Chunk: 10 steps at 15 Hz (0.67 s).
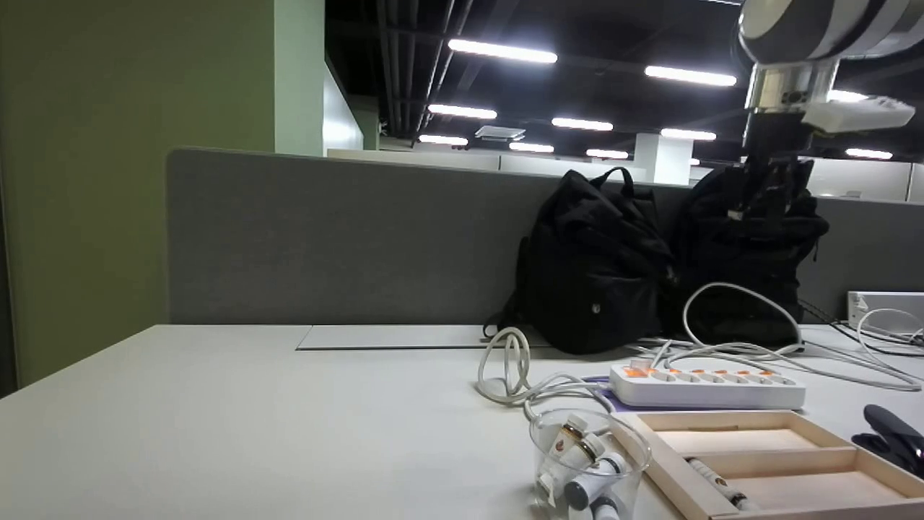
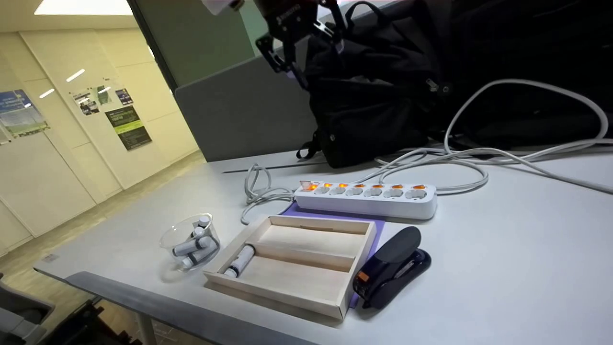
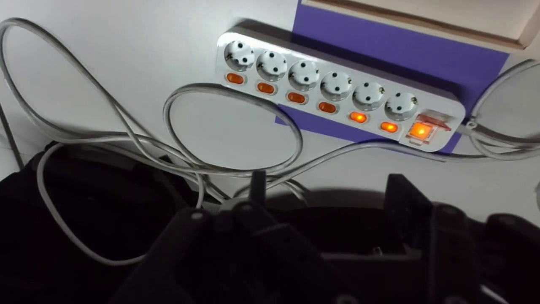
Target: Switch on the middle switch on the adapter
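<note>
Fingers wide, the gripper hangs high; below on its near side, the adapter runs left to right

Close to the gripper, room is taken up by bags; ahead of it, low passage is hindered by cables; farther ahead, room is left free above the adapter.
</note>
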{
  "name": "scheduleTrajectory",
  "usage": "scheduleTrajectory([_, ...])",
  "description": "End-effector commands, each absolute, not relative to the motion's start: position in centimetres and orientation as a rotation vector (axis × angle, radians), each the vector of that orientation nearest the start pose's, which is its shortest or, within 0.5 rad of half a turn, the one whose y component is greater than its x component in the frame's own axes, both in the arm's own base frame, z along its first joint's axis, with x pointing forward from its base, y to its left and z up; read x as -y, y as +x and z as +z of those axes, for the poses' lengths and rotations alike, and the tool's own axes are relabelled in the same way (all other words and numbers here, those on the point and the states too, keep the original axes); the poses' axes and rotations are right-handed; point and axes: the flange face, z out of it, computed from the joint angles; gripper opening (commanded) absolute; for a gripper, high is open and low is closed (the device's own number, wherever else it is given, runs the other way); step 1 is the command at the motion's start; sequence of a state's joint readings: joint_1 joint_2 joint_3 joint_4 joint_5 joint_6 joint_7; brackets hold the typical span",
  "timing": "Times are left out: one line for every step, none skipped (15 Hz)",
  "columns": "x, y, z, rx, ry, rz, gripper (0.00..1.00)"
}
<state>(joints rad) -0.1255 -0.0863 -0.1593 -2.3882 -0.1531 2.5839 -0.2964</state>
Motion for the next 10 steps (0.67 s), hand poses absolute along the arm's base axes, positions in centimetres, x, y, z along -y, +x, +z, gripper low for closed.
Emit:
scheduleTrajectory([15.1, 54.2, 33.4, 0.235, -3.319, -0.393, 0.45])
scheduleTrajectory([15.0, 55.1, 32.0, 0.234, -3.330, -0.374, 0.37])
scheduleTrajectory([14.9, 55.8, 30.7, 0.245, -3.340, -0.348, 0.31])
scheduleTrajectory([14.6, 56.4, 29.4, 0.259, -3.345, -0.332, 0.23])
scheduleTrajectory([14.3, 57.0, 27.9, 0.266, -3.345, -0.300, 0.17])
scheduleTrajectory([13.9, 57.4, 26.8, 0.264, -3.343, -0.273, 0.11])
scheduleTrajectory([13.5, 57.8, 25.7, 0.253, -3.336, -0.247, 0.03])
scheduleTrajectory([13.1, 58.2, 24.9, 0.243, -3.336, -0.232, 0.01])
scheduleTrajectory([12.9, 58.6, 24.2, 0.205, -3.339, -0.198, 0.00])
scheduleTrajectory([12.9, 58.7, 23.9, 0.172, -3.377, -0.116, 0.00])
